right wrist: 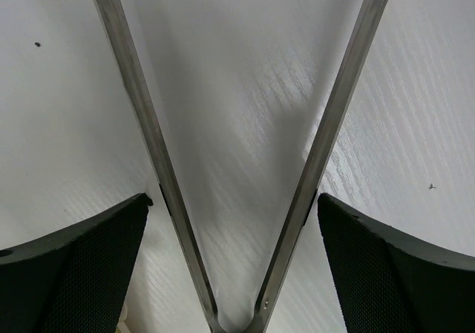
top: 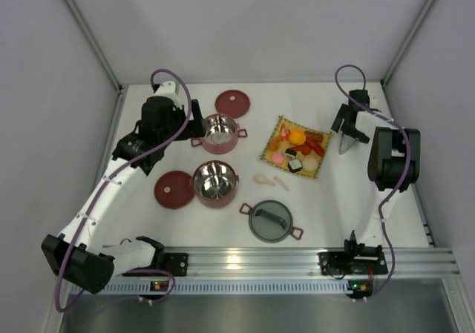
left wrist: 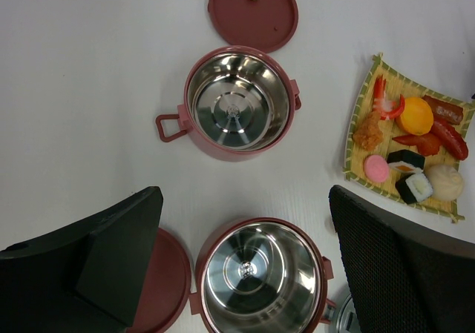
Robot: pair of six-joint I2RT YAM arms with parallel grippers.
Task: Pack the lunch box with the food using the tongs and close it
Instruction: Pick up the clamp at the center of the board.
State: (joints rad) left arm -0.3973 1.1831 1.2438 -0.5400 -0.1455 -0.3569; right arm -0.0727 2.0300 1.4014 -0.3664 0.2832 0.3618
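The lunch box stands apart in pieces: two dark-red steel-lined bowls (top: 220, 146) (top: 215, 199), both empty, also in the left wrist view (left wrist: 191, 77) (left wrist: 211, 248). Its flat red lids (top: 232, 102) (top: 174, 189) and grey domed lid (top: 272, 221) lie beside them. The food (top: 297, 149) (left wrist: 415, 116) sits on a yellow woven mat. My left gripper (top: 197, 119) (left wrist: 246, 192) hangs open above the bowls, holding nothing. At the far right, my right gripper (top: 347, 129) (right wrist: 234, 196) stands wide with the silver tongs (top: 346, 146) (right wrist: 141, 110) between its fingers, their spread arms against both fingers (right wrist: 89, 251).
Two cream spoon-shaped pieces (top: 266, 179) lie between the mat and the near bowl. White walls close in the table on the left, back and right. The aluminium rail (top: 245, 259) with both arm bases runs along the near edge.
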